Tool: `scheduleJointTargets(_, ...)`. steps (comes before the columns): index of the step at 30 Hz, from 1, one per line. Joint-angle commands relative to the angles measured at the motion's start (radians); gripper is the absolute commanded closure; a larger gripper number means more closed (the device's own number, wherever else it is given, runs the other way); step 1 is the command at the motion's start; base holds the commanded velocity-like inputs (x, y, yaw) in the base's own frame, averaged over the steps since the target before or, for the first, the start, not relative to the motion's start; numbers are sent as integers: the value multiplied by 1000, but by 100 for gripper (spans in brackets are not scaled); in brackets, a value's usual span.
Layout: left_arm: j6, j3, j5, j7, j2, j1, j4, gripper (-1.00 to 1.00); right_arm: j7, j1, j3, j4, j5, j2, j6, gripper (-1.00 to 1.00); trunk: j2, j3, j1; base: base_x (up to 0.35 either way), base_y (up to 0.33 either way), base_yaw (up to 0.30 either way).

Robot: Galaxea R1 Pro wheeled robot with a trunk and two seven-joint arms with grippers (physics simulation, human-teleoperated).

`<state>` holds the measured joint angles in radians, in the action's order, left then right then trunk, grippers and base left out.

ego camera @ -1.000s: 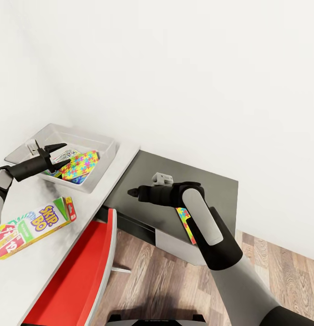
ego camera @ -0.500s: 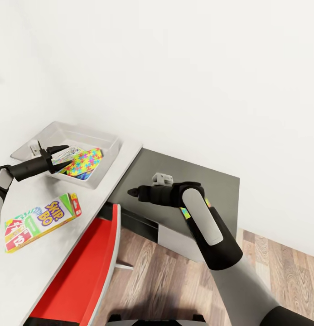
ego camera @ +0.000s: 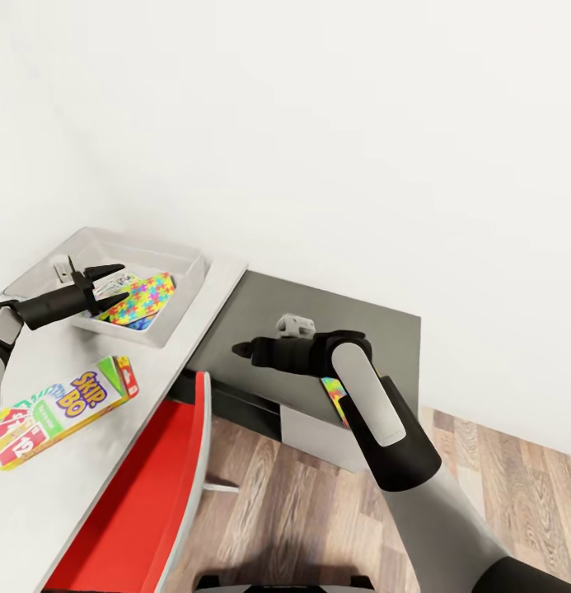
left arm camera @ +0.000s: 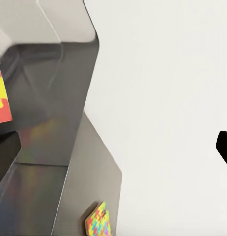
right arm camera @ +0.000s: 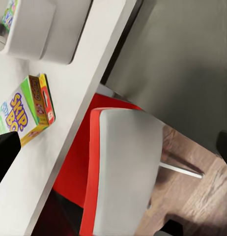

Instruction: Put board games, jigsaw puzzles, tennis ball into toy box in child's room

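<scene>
Along the white wall runs the table [ego camera: 79, 461]: light grey top at the robot's left, dark grey corner section [ego camera: 318, 301] ahead. Red chair [ego camera: 141, 502] tucked under the light part, wood-plank floor below.

Toy box [ego camera: 190, 276] sits on the light top near the wall. Inside it one jigsaw puzzle [ego camera: 141, 298] lies tilted over other printed items. A Skip-Bo game box [ego camera: 63, 408] lies flat on the table, close to the box, nearer the robot. Second jigsaw puzzle [ego camera: 334, 395] rests on the dark section near its front edge, mostly hidden behind the right forearm. Tennis ball not made out.

Left gripper [ego camera: 104, 280] hovers over the toy box's near end, fingers spread, apparently holding nothing. Right gripper [ego camera: 242, 350] hangs over the dark section's front edge; its wrist view shows dark fingertips at opposite borders, so it reads as wide open and empty.

Judgement: the next pickups are the game box for the left arm and the puzzle sheet for the right. The sheet is thin and flat, so a pinch from above may slip; sliding it to overhang the desk edge, then closing on that edge, looks safer. The right arm should draw back first to uncover it.
</scene>
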<state>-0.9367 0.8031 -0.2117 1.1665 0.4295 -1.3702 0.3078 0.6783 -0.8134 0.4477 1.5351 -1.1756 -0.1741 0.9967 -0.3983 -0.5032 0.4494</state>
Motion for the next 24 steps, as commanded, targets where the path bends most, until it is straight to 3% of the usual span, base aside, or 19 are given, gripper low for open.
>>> scheduleJointTargets(1, -7, 7, -11, 7, 0, -1, 0, -100, 10, -1, 0, 0, -9, 0, 2, -100, -2, 0, 1, -3, 2, -198)
scheduleJointTargets(10, -6, 6, -11, 7, -1, -1, 1, -100, 10, -1, 0, 0, -9, 0, 2, -100, -2, 10, 1, -11, 1, -205)
scheduleJointTargets(24, -7, 3, -11, 31, -2, -1, 50, -100, 10, -1, 0, -1, -9, 0, 0, -100, -2, 27, 1, -205, 0, -208)
